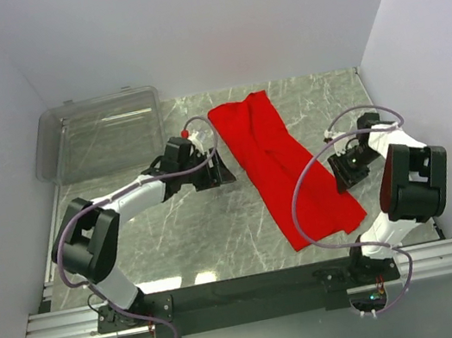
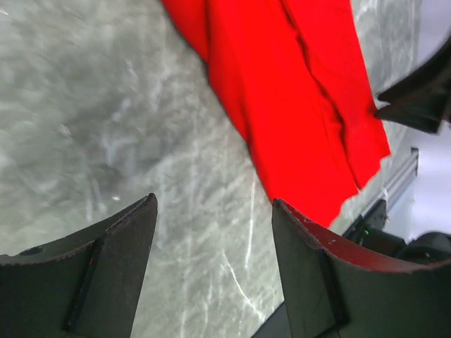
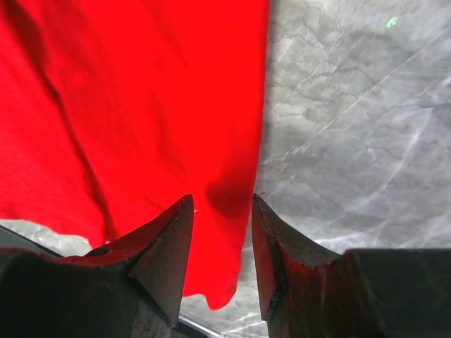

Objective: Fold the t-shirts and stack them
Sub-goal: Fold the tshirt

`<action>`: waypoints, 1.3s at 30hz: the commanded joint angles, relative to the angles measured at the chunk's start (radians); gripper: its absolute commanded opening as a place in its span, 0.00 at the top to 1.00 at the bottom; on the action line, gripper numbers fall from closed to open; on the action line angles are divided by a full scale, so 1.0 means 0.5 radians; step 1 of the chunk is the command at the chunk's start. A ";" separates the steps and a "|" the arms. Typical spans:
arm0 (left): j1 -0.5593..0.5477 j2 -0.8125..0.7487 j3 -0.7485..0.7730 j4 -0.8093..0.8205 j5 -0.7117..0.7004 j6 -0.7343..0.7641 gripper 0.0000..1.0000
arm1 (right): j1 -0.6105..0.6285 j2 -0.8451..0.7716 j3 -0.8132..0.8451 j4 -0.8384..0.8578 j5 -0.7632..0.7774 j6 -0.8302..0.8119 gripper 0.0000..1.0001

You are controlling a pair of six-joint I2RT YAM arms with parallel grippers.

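One red t-shirt (image 1: 282,163) lies on the marble table, folded lengthwise into a long strip that runs from the far middle to the near right. My left gripper (image 1: 221,170) is open and empty just left of the strip's upper half; the shirt (image 2: 296,91) fills the upper right of the left wrist view. My right gripper (image 1: 339,177) is open and empty over the strip's right edge near its lower end. In the right wrist view the shirt's edge (image 3: 141,105) runs between my fingertips (image 3: 182,211).
A clear plastic bin (image 1: 102,136) stands at the far left of the table. White walls close in the left, back and right sides. An aluminium rail (image 1: 248,292) carrying both arm bases runs along the near edge.
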 commanded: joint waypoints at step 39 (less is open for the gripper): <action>-0.619 0.253 -0.060 0.104 0.493 -0.043 0.30 | 0.312 -0.220 -0.215 -0.008 -0.028 0.258 0.52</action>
